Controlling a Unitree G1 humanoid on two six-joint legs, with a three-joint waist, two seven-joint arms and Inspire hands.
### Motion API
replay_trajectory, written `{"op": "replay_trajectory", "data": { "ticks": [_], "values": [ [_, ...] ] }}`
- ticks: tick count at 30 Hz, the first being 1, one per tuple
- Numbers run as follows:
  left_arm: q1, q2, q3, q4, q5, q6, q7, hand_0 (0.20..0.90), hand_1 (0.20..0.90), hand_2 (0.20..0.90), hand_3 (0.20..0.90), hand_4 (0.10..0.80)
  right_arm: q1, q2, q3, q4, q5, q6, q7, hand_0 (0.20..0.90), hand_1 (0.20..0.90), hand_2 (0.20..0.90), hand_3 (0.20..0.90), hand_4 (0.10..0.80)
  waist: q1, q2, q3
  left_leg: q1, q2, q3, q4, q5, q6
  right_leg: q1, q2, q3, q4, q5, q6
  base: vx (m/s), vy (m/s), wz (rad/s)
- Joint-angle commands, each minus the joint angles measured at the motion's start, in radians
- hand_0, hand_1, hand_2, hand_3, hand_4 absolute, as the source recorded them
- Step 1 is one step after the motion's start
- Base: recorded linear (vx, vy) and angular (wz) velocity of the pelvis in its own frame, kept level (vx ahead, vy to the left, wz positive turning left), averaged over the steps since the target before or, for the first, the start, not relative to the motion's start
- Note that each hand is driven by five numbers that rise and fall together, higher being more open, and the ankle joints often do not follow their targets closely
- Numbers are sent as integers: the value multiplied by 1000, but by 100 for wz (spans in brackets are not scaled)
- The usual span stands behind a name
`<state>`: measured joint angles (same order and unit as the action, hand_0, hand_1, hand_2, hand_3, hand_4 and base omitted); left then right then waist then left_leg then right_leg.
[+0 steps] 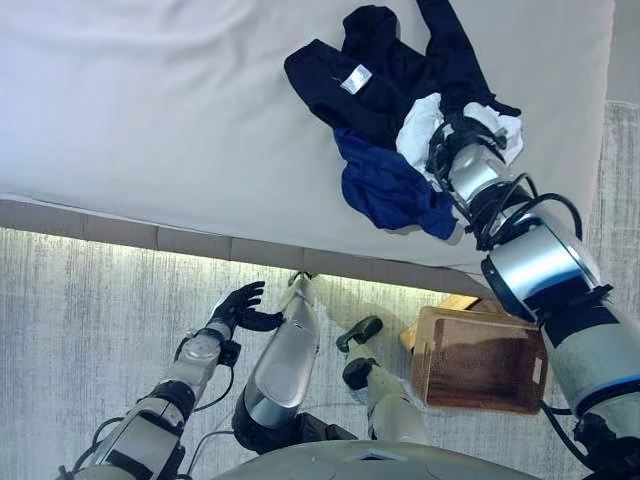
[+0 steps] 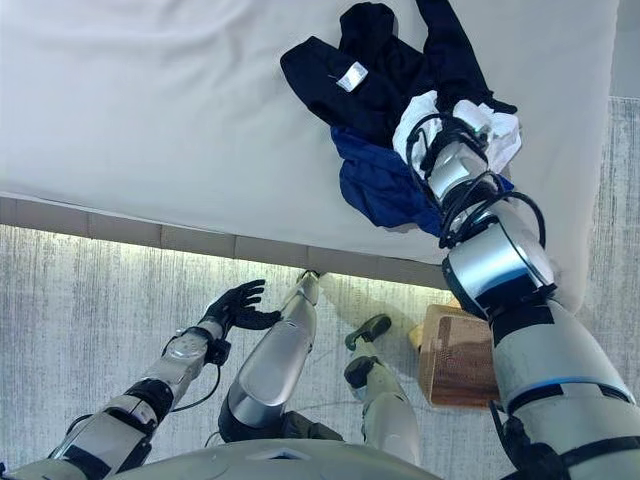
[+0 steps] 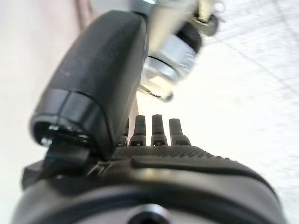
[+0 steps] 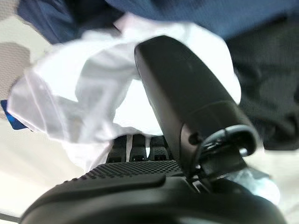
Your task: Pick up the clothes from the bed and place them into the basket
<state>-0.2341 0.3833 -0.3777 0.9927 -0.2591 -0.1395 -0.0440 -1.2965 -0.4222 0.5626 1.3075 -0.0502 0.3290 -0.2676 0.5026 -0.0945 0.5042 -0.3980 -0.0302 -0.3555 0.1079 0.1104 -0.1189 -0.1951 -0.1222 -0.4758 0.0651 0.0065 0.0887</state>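
Right robot hand (image 4: 187,121) over white garment (image 4: 93,102), clear only in wrist view; left robot hand (image 1: 240,305) spread.

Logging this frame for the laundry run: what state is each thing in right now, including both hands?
White garment: crumpled on the bed, right hand on it.
Black garment: spread on the bed, untouched.
Blue garment: bunched near the bed's edge, untouched.
Basket: on the floor beside the bed, holding no clothes.
Bed: clothes lie on it.
Right hand: in the white garment; grip unclear.
Left hand: open, low, holding nothing.
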Motion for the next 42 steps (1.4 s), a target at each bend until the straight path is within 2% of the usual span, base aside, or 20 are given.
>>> {"op": "replay_trajectory", "data": {
  "ticks": [1, 2, 3, 6, 7, 10, 12, 17, 20, 24, 27, 30, 35, 37, 42],
  "values": [
    [116, 31, 16, -47, 12, -12, 27, 900, 900, 900, 900, 800, -42, -94, 4, -354, -13, -177, -399, 300, 300, 300, 200, 100, -11, -33, 16, 24, -9, 44, 29, -89, 110, -4, -28, 70, 122, 12, 8, -94, 24, -7],
    [123, 32, 21, -49, 13, -13, 30, 900, 900, 900, 900, 800, -36, -104, -7, -411, -21, -166, -418, 300, 300, 300, 200, 100, -16, -36, 16, 32, -7, 48, 26, -91, 110, -1, -26, 75, 121, 12, 9, -29, -40, -23],
    [140, 30, 37, -49, 28, -12, 39, 900, 900, 900, 900, 800, -8, -137, -59, -545, -60, -211, -516, 300, 300, 300, 200, 100, -37, -47, 16, 63, 0, 64, 12, -98, 111, 11, -21, 91, 116, 11, 13, -25, -14, -30],
    [159, 19, 56, -26, 46, -4, 52, 900, 900, 900, 900, 800, 58, -206, -167, -817, -186, -215, -581, 300, 300, 300, 200, 100, -86, -60, 2, 138, 7, 100, -17, -114, 119, 47, -7, 136, 94, 8, 18, -11, -8, -37],
    [169, 16, 59, -16, 49, -2, 54, 900, 900, 900, 900, 800, 82, -232, -198, -924, -222, -180, -574, 300, 300, 300, 200, 100, -106, -65, -17, 163, 9, 109, -27, -121, 121, 60, -1, 152, 81, 5, 20, 46, 1, -39],
    [188, 10, 68, 6, 72, 0, 52, 900, 900, 900, 900, 800, 142, -286, -250, -1084, -275, -154, -581, 300, 300, 300, 200, 100, -151, -72, -64, 206, 13, 136, -41, -133, 127, 84, 6, 181, 57, 3, 22, 49, 10, -42],
    [200, 4, 78, 23, 104, 16, 44, 900, 900, 900, 900, 800, 210, -339, -302, -1216, -302, -136, -575, 300, 300, 300, 200, 100, -203, -68, -127, 262, 19, 173, -53, -150, 132, 114, 12, 211, 36, -3, 20, 87, 15, -51],
    [198, -7, 77, 32, 161, 71, 29, 900, 900, 900, 900, 800, 282, -443, -371, -1348, -294, -115, -538, 300, 300, 300, 200, 100, -284, -46, -241, 359, 27, 233, -107, -157, 130, 173, 23, 262, -11, -6, 14, 90, -23, -41],
    [184, -23, 65, 32, 179, 109, 19, 900, 900, 900, 900, 800, 327, -497, -406, -1360, -271, -109, -520, 300, 300, 300, 200, 100, -333, -29, -295, 404, 30, 268, -133, -155, 126, 197, 29, 293, -31, -5, 12, 79, -28, -46],
    [180, -50, 58, 24, 196, 133, -1, 900, 900, 900, 900, 800, 415, -522, -473, -1367, -260, -117, -521, 300, 300, 300, 200, 100, -381, -6, -334, 440, 30, 305, -132, -171, 126, 215, 34, 325, -33, -13, 4, 25, -45, -26],
    [181, -71, 53, 31, 210, 145, -21, 900, 900, 900, 900, 800, 499, -514, -523, -1361, -237, -157, -504, 300, 300, 300, 200, 100, -411, 16, -347, 456, 29, 324, -123, -181, 127, 222, 37, 342, -17, -29, -5, 15, -49, -32],
    [190, -78, 48, 40, 239, 148, -38, 900, 900, 900, 900, 800, 608, -483, -575, -1368, -191, -245, -421, 300, 300, 300, 200, 100, -443, 33, -345, 470, 27, 336, -114, -188, 125, 228, 44, 365, -1, -46, -18, 14, -108, -29],
    [194, -80, 51, 56, 252, 143, -50, 900, 900, 900, 900, 800, 677, -454, -574, -1343, -158, -292, -298, 300, 300, 300, 200, 100, -472, 47, -335, 475, 28, 347, -112, -185, 119, 231, 52, 391, -5, -46, -28, -51, -116, -30],
    [187, -80, 47, 58, 237, 119, -24, 900, 900, 900, 900, 800, 698, -435, -554, -1270, -160, -330, -262, 300, 300, 300, 200, 100, -490, 58, -317, 468, 33, 360, -113, -175, 114, 221, 56, 403, -9, -38, -32, -134, -119, -32],
    [147, -77, 56, 77, 191, 103, 14, 900, 900, 900, 900, 800, 713, -406, -516, -1102, -168, -292, -249, 300, 300, 300, 200, 100, -513, 75, -269, 431, 41, 363, -114, -151, 103, 185, 60, 413, -7, -29, -38, -174, -120, -22]
  ]
}}
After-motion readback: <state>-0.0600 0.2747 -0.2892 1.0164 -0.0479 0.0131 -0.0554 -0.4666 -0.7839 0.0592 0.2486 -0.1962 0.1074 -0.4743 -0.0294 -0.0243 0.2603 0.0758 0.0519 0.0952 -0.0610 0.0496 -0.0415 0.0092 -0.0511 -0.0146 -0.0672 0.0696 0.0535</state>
